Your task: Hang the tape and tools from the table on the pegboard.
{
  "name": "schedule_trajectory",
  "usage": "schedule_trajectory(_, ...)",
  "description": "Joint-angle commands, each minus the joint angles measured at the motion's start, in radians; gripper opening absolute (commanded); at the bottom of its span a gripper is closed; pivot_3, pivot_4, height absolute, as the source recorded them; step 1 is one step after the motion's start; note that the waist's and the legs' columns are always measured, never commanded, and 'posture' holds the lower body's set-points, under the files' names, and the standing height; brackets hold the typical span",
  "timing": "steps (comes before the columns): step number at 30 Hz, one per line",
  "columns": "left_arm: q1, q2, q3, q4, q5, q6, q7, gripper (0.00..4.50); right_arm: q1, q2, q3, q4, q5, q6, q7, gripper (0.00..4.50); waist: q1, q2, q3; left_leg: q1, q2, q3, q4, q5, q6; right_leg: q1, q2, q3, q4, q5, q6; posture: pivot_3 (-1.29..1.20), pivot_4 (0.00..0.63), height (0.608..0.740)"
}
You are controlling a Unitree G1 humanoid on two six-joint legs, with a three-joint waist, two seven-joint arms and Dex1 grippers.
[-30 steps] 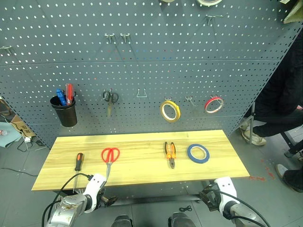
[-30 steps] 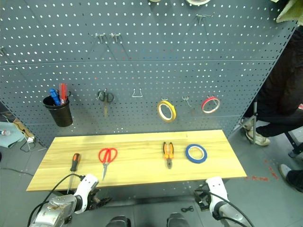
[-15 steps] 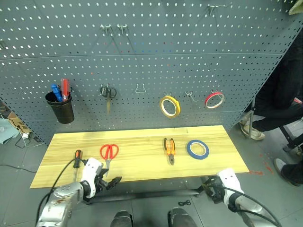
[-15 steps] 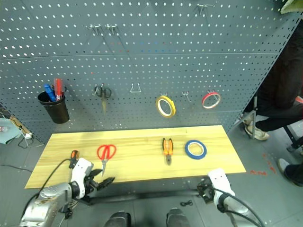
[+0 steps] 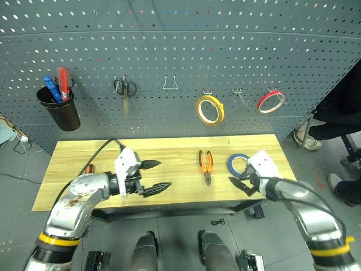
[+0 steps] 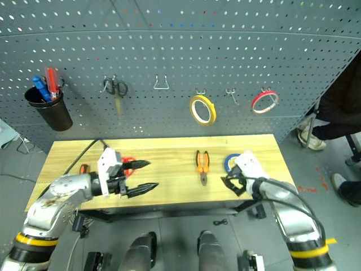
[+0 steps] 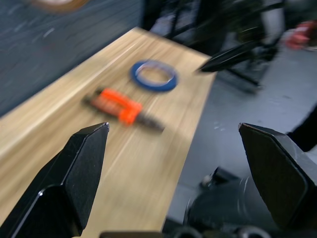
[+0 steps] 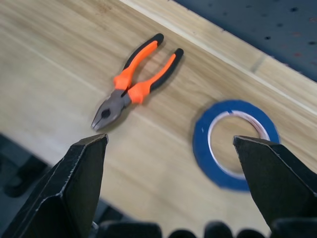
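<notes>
Reach step, nothing hung yet. Right gripper (image 5: pixel 243 180) jaws wide, empty, lower right by blue tape (image 8: pixel 235 144) on tabletop (image 5: pixel 175 155). Left gripper (image 5: pixel 157 176) jaws wide, empty, lower centre-left. Next, likely: right jaws lower around tape rim, close.

Workshop: tool pegboard (image 5: pixel 169 51), workbench (image 5: pixel 175 164)

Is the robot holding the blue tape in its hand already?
No, the blue tape lies flat on the table beside the pliers, and the right gripper hangs open with nothing in it.
</notes>
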Motion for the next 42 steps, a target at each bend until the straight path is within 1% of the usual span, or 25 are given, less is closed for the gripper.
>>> schedule_trajectory(1,-0.051,-0.035,-0.056,0.038,0.031,-0.083,-0.036,4.47,-0.084,-0.029,0.026,0.156,-0.032,-0.085,0.048,4.5,0.0,0.0,0.011,-0.003,0.0,0.0,-0.001,-0.001,0.001,-0.002,0.0,0.0,0.003,-0.001,0.003,0.01,0.329,0.74)
schedule_trajectory(2,-0.066,-0.047,-0.075,0.053,0.042,-0.117,-0.054,4.47,-0.114,-0.032,0.038,0.213,-0.04,-0.106,0.065,4.5,0.0,0.0,0.016,-0.002,0.0,-0.001,-0.001,-0.004,0.007,-0.003,0.001,0.0,0.007,-0.004,0.005,0.02,0.332,0.74)
schedule_trajectory(4,-0.094,-0.069,-0.101,0.085,0.058,-0.171,-0.081,4.47,-0.169,-0.036,0.058,0.328,-0.051,-0.14,0.099,4.5,0.003,0.001,0.028,-0.003,-0.001,-0.002,-0.002,-0.007,0.011,-0.004,0.002,0.0,0.011,-0.004,0.009,0.02,0.343,0.74)
schedule_trajectory(7,-0.122,-0.095,-0.115,0.118,0.064,-0.204,-0.096,4.47,-0.232,-0.032,0.075,0.471,-0.068,-0.202,0.136,4.5,0.004,0.001,0.046,-0.003,-0.001,-0.003,-0.002,-0.01,0.017,-0.004,0.002,0.0,0.013,-0.005,0.006,0.03,0.361,0.74)
schedule_trajectory(8,-0.128,-0.104,-0.12,0.132,0.068,-0.218,-0.101,4.47,-0.264,-0.02,0.083,0.549,-0.074,-0.23,0.144,4.5,0.003,0.002,0.053,-0.003,-0.001,-0.003,-0.002,-0.011,0.018,-0.004,0.002,0.0,0.013,-0.006,0.006,0.04,0.369,0.74)
schedule_trajectory(10,-0.127,-0.117,-0.128,0.13,0.068,-0.223,-0.1,4.47,-0.31,-0.008,0.093,0.657,-0.087,-0.278,0.162,4.5,0.004,0.002,0.067,-0.004,-0.002,-0.003,-0.001,-0.011,0.018,-0.004,0.001,0.0,0.012,-0.006,0.007,0.06,0.39,0.74)
schedule_trajectory(14,-0.108,-0.126,-0.129,0.09,0.046,-0.203,-0.094,4.47,-0.39,0.021,0.099,0.839,-0.109,-0.347,0.187,4.5,0.009,0.003,0.096,-0.005,-0.004,-0.004,0.001,-0.011,0.018,-0.004,0.0,0.0,0.013,-0.007,0.01,0.08,0.408,0.74)
schedule_trajectory(17,-0.094,-0.119,-0.126,0.069,0.042,-0.199,-0.094,4.47,-0.432,0.039,0.101,0.938,-0.116,-0.366,0.218,4.5,0.014,0.003,0.11,-0.005,-0.004,-0.005,0.001,-0.011,0.018,-0.004,0.0,0.0,0.014,-0.008,0.013,0.1,0.415,0.74)
schedule_trajectory(22,-0.085,-0.116,-0.108,0.064,0.05,-0.2,-0.073,4.47,-0.473,0.058,0.11,1.047,-0.14,-0.417,0.243,4.5,0.019,0.002,0.115,-0.005,-0.005,-0.007,0.002,-0.01,0.017,-0.003,0.0,0.0,0.014,-0.009,0.014,0.11,0.419,0.74)
schedule_trajectory(24,-0.082,-0.116,-0.104,0.067,0.052,-0.205,-0.069,4.5,-0.477,0.063,0.109,1.06,-0.143,-0.426,0.248,3.93,0.018,0.002,0.115,-0.005,-0.005,-0.007,0.002,-0.01,0.017,-0.003,0.0,0.0,0.014,-0.009,0.014,0.11,0.42,0.74)
schedule_trajectory(25,-0.083,-0.116,-0.102,0.069,0.052,-0.205,-0.066,4.5,-0.477,0.065,0.11,1.062,-0.145,-0.428,0.249,3.75,0.018,0.002,0.115,-0.005,-0.005,-0.007,0.002,-0.01,0.017,-0.003,0.0,0.0,0.014,-0.009,0.014,0.12,0.424,0.74)
schedule_trajectory(29,-0.089,-0.117,-0.095,0.067,0.046,-0.199,-0.058,4.5,-0.479,0.066,0.11,1.079,-0.156,-0.433,0.25,2.28,0.018,0.002,0.115,-0.005,-0.005,-0.008,0.002,-0.01,0.017,-0.003,0.001,0.0,0.014,-0.009,0.015,0.12,0.425,0.74)
schedule_trajectory(34,-0.099,-0.126,-0.091,0.078,0.05,-0.209,-0.053,4.5,-0.481,0.06,0.102,1.111,-0.173,-0.441,0.229,0.68,0.019,0.002,0.115,-0.005,-0.005,-0.008,0.002,-0.01,0.017,-0.002,0.001,0.0,0.014,-0.009,0.015,0.12,0.424,0.74)
schedule_trajectory(35,-0.1,-0.128,-0.092,0.08,0.05,-0.21,-0.052,4.5,-0.479,0.059,0.099,1.111,-0.174,-0.443,0.228,0.44,0.019,0.002,0.115,-0.005,-0.005,-0.008,0.002,-0.01,0.017,-0.002,0.001,0.0,0.014,-0.009,0.015,0.12,0.424,0.74)
schedule_trajectory(38,-0.102,-0.139,-0.098,0.079,0.048,-0.21,-0.048,4.5,-0.453,0.04,0.081,1.069,-0.167,-0.435,0.23,0.44,0.019,0.002,0.115,-0.005,-0.006,-0.008,0.002,-0.01,0.017,-0.002,0.001,0.0,0.014,-0.009,0.015,0.11,0.421,0.74)
schedule_trajectory(40,-0.104,-0.147,-0.098,0.079,0.046,-0.209,-0.047,4.5,-0.407,0.021,0.063,0.981,-0.152,-0.41,0.233,0.44,0.024,0.002,0.115,-0.005,-0.006,-0.008,0.002,-0.01,0.017,-0.002,0.001,0.0,0.014,-0.01,0.015,0.1,0.415,0.74)
schedule_trajectory(42,-0.111,-0.154,-0.09,0.066,0.03,-0.187,-0.039,4.5,-0.321,-0.011,0.044,0.819,-0.148,-0.382,0.218,0.44,0.03,0.002,0.116,-0.006,-0.006,-0.009,0.001,-0.01,0.017,-0.002,0.0,0.0,0.014,-0.01,0.016,0.09,0.411,0.74)
